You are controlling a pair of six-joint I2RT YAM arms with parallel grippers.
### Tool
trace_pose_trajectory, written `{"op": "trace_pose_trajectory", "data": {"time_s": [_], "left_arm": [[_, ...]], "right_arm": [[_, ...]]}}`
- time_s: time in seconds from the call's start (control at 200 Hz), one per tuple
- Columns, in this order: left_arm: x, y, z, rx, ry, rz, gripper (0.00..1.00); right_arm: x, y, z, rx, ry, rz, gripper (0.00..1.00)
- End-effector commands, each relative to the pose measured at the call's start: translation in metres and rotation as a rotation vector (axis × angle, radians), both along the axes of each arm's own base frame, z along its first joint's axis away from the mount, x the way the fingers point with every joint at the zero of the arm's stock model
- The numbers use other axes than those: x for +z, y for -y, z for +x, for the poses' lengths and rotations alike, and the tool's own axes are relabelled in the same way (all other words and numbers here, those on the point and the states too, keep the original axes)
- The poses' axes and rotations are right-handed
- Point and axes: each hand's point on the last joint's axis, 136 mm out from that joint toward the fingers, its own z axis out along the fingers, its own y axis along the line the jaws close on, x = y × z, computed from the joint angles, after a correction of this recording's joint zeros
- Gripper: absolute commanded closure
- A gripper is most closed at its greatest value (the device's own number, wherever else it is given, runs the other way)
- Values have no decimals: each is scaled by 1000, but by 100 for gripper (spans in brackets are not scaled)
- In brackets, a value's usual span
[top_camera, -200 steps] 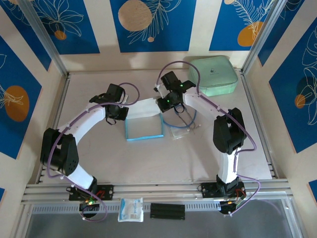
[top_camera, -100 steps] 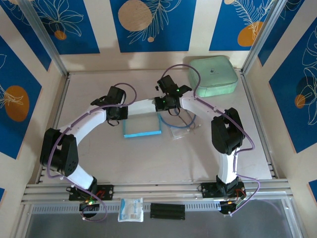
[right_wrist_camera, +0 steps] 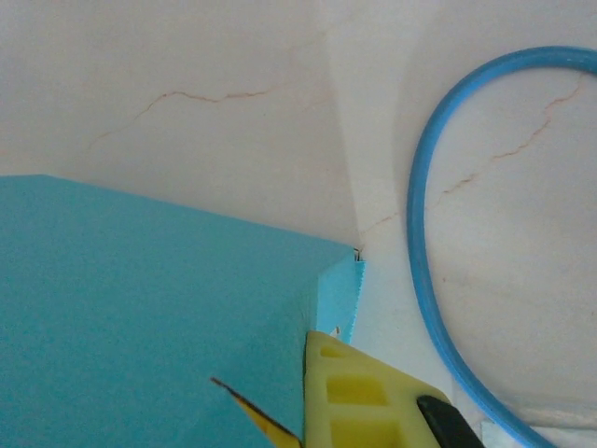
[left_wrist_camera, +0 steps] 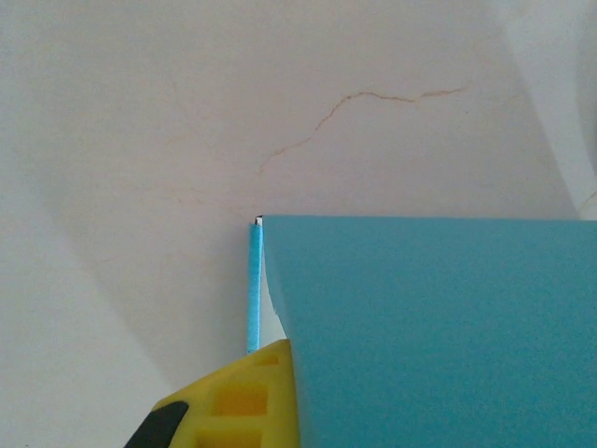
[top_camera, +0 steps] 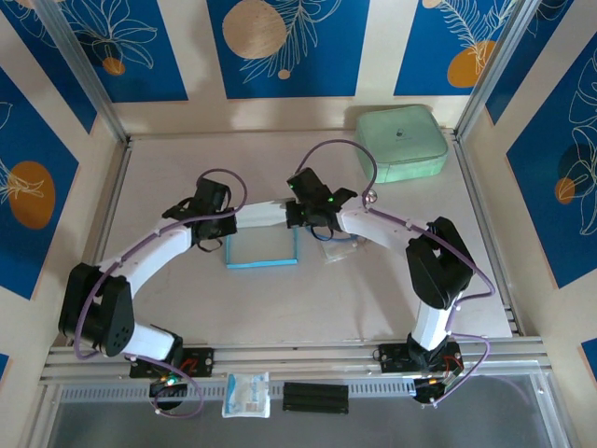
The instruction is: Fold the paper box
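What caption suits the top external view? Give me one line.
Left arm and right arm hold opposite sides of the light-blue paper box, mint-green case behind.

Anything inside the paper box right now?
Only a pale interior between its blue walls shows in the paper box; nothing loose. Its far corners are covered by the left pincer and right pincer.

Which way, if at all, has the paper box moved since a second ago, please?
Yes. The paper box has slid slightly leftward in the top view, away from the mint-green case, which stayed put.
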Motion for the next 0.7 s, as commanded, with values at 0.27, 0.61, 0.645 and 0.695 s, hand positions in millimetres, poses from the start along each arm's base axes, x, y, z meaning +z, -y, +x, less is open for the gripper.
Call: {"op": "trace_pose_trajectory", "data": {"time_s": [0.27,0.61,0.645,0.695], "left_arm": [[2,18,-19,73,50,-201,100],[-11,17,-38,66,35,-177,100],[-14,15,-42,67,30,-167,100],[-18,13,-47,62,21,-161,100]], "right_arm": [[-33,32,-29,-272,23,-73,100],[-52,37,-50,-320,29,-68,100],[-54,36,-53,-317,45,-70,100],[-57,36,-56,-322,65,-82,100]]}}
